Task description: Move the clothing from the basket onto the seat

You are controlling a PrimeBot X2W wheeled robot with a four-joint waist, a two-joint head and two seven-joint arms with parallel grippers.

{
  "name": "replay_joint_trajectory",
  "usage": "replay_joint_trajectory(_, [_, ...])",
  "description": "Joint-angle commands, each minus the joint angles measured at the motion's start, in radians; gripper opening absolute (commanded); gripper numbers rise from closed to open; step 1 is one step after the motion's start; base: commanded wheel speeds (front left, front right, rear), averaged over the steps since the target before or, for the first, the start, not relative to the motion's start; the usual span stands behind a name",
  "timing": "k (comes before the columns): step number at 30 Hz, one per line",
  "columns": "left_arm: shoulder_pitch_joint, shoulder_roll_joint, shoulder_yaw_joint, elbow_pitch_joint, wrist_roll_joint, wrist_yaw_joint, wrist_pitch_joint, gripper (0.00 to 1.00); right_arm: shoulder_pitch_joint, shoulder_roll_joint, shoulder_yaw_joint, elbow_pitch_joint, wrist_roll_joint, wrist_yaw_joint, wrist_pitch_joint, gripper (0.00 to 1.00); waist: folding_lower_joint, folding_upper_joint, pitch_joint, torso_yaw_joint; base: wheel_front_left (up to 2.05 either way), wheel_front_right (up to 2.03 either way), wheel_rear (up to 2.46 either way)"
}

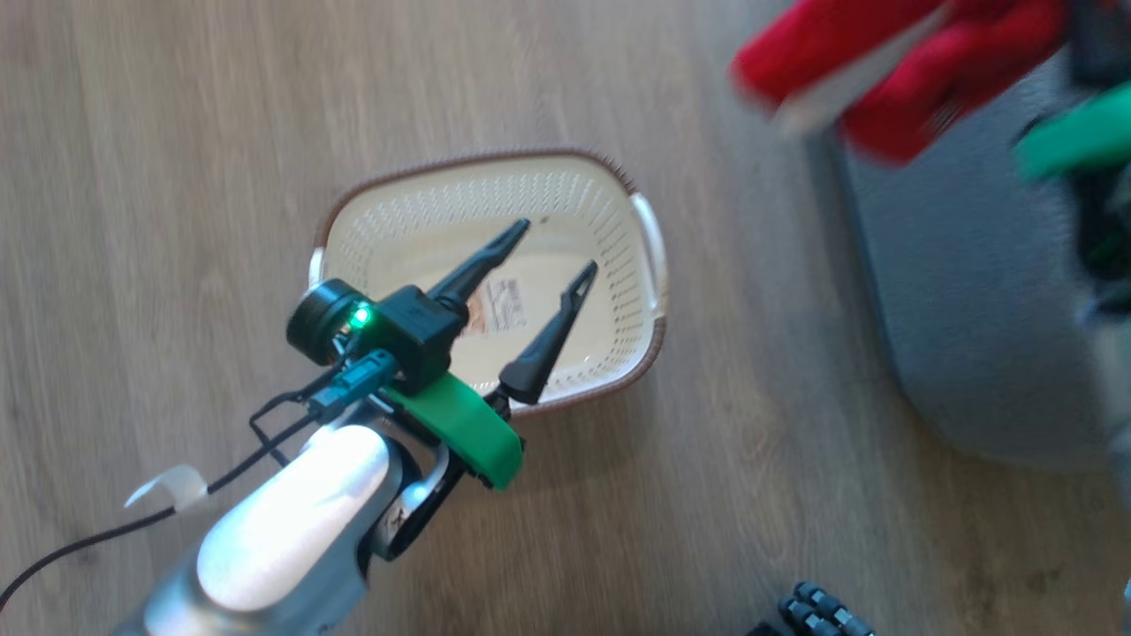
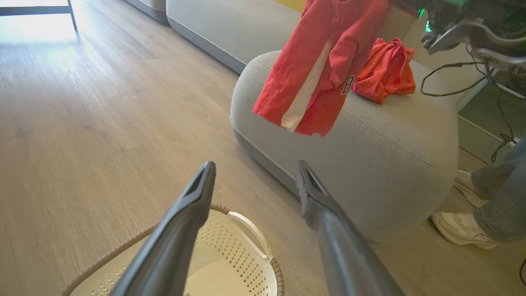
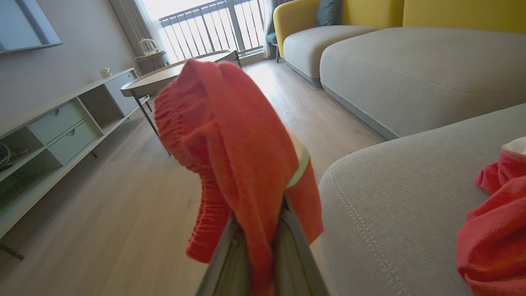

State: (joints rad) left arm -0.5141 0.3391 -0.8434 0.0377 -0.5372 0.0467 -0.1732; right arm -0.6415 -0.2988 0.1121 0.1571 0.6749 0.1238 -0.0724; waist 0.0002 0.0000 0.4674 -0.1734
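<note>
right gripper [image 3: 257, 242] is clamped shut on the red clothing [image 3: 230, 135], which hangs from its fingers in the air by the rounded edge of the grey seat [image 3: 390, 213]. a second red garment [image 3: 493, 230] lies on that cushion. left gripper [image 1: 558, 246] hovers over the cream basket [image 1: 495, 163] on the wood floor [image 1: 177, 177], its fingers spread wide apart.
</note>
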Motion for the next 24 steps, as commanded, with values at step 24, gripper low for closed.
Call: replay_joint_trajectory(24, [0.068, -0.04, 0.097, -0.03, 0.005, 0.061, -0.085, 1.0, -0.787, -0.339, -0.841, 0.723, -0.377, 0.007, 0.031, 0.0, -0.0002, 0.0, 0.25, 0.227, 0.0, 0.0, 0.0])
